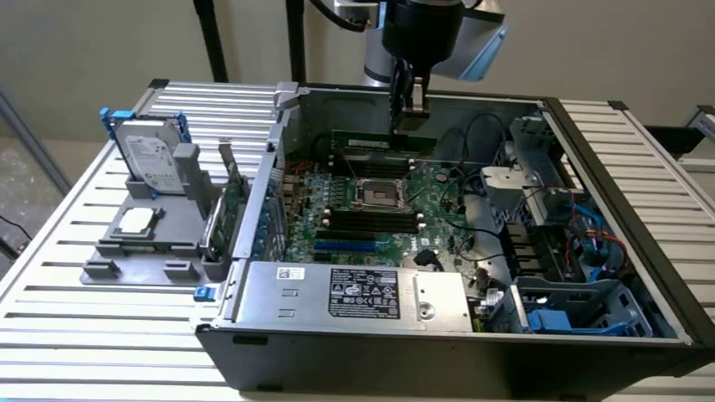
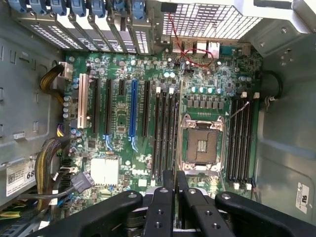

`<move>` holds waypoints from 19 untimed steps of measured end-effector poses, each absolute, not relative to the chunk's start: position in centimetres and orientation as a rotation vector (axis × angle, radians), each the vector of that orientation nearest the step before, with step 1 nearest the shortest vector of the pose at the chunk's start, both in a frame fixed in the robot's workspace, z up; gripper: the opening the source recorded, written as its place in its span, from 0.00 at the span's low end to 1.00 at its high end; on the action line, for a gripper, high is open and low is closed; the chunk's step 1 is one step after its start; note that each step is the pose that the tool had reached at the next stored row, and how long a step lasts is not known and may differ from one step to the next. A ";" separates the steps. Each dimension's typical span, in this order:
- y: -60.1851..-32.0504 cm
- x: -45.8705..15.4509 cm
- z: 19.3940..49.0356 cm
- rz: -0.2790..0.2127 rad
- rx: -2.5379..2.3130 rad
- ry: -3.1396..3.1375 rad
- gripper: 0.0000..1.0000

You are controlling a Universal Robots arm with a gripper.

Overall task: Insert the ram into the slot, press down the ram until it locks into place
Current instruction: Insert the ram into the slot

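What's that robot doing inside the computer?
The robot's claw is holding the ram, a thin green stick, up in the air inside the open computer case. It hangs above the motherboard. The ram is not in any of the long black slots yet.

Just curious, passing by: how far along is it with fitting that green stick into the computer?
Picked up: the gripper holds the long thin green ram stick above the green motherboard. Not yet done: the long narrow black memory slots sit empty, so inserting and pressing down remain.
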State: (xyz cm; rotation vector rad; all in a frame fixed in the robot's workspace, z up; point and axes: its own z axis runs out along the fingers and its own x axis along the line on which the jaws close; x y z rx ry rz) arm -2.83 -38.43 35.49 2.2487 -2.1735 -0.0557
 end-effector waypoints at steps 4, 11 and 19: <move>-38.4 -2.8 34.8 -0.056 2.260 -2.162 0.13; -38.4 -2.8 33.5 -0.055 2.284 -2.136 0.13; -38.5 -2.8 32.0 -0.055 2.292 -2.127 0.13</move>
